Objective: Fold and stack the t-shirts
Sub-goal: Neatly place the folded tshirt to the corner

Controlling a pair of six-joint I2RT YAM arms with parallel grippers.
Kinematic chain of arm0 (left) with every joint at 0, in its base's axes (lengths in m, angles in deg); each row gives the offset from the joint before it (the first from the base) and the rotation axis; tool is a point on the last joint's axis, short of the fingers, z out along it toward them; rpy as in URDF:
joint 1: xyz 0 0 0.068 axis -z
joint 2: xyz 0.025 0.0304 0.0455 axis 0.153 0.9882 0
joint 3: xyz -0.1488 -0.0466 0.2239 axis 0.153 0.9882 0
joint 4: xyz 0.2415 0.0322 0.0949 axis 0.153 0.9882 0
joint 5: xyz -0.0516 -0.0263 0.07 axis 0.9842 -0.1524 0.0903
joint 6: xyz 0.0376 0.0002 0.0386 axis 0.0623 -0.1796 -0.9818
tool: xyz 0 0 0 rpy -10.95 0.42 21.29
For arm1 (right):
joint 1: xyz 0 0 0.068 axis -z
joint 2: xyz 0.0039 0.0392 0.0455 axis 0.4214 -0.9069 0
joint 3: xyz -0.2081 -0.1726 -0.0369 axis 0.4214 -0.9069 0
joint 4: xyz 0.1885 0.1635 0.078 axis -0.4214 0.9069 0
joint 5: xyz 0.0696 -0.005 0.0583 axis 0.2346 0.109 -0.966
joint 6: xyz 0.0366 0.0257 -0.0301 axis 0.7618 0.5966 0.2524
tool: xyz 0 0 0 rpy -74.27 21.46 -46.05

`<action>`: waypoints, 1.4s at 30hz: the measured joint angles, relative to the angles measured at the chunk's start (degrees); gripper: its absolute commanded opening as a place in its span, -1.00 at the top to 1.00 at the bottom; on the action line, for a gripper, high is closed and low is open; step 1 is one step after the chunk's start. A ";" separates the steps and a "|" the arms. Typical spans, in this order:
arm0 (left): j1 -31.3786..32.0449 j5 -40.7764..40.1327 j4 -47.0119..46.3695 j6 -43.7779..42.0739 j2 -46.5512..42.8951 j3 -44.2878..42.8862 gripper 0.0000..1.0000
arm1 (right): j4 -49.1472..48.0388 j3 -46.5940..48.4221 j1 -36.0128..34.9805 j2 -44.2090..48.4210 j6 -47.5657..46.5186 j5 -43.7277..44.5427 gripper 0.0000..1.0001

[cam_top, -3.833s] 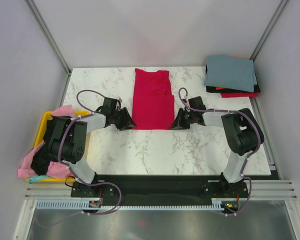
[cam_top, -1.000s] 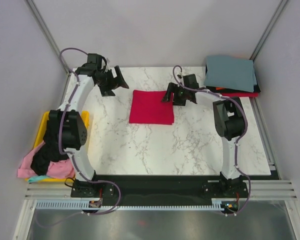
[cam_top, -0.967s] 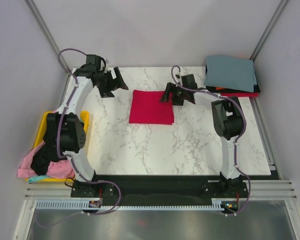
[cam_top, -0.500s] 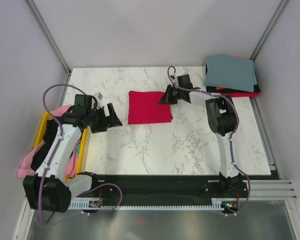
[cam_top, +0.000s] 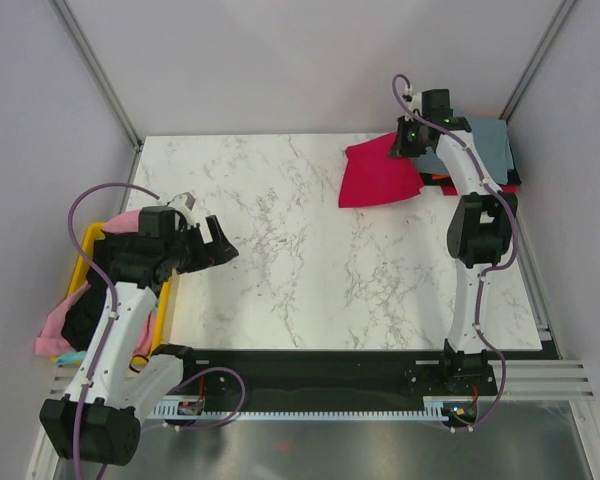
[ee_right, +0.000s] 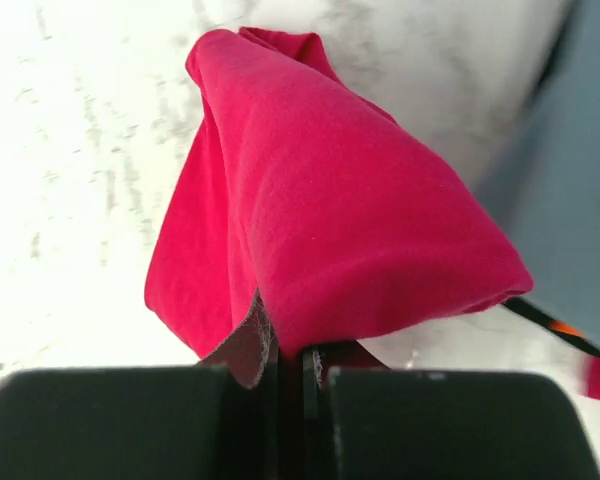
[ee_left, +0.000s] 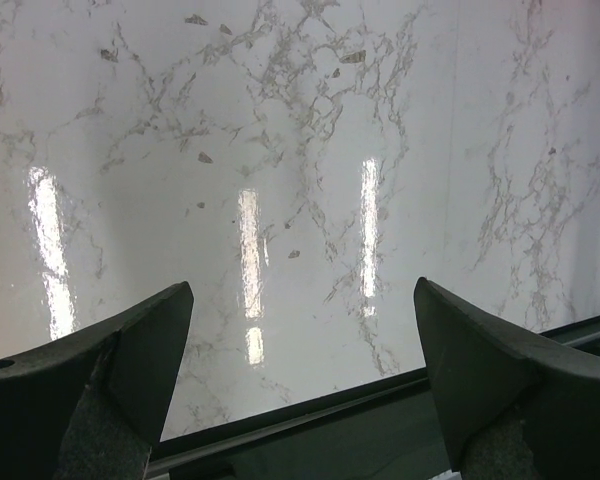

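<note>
Tabletop [cam_top: 280, 270]; bin [cam_top: 86, 243] (left) w/ pink tee [cam_top: 52, 330], black tee [cam_top: 85, 320]; right tool [ee_right: 290, 350] tight on crimson tee [cam_top: 378, 178]; left tool [ee_left: 302, 290] agape.

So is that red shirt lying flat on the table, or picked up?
Picked up: the right gripper pinches the red shirt by one edge, and it droops bunched from the fingers, beside the stack of folded shirts.

White arms [cam_top: 115, 310] with black joints, looping purple cables [cam_top: 73, 215], black wedge-shaped tool fingers [ee_left: 110, 370]
</note>
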 measured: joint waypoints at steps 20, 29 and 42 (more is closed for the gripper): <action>0.00 -0.48 -0.81 0.00 2.67 0.92 -0.98 | 6.82 20.15 9.70 -0.07 -10.73 6.67 1.00; 0.00 -0.44 -0.83 0.00 3.15 0.92 -0.97 | 6.45 20.22 14.10 0.20 -10.45 2.64 1.00; 0.00 -0.35 -0.83 0.00 3.48 0.98 -0.97 | 4.59 22.53 18.23 -1.36 -9.46 -2.40 1.00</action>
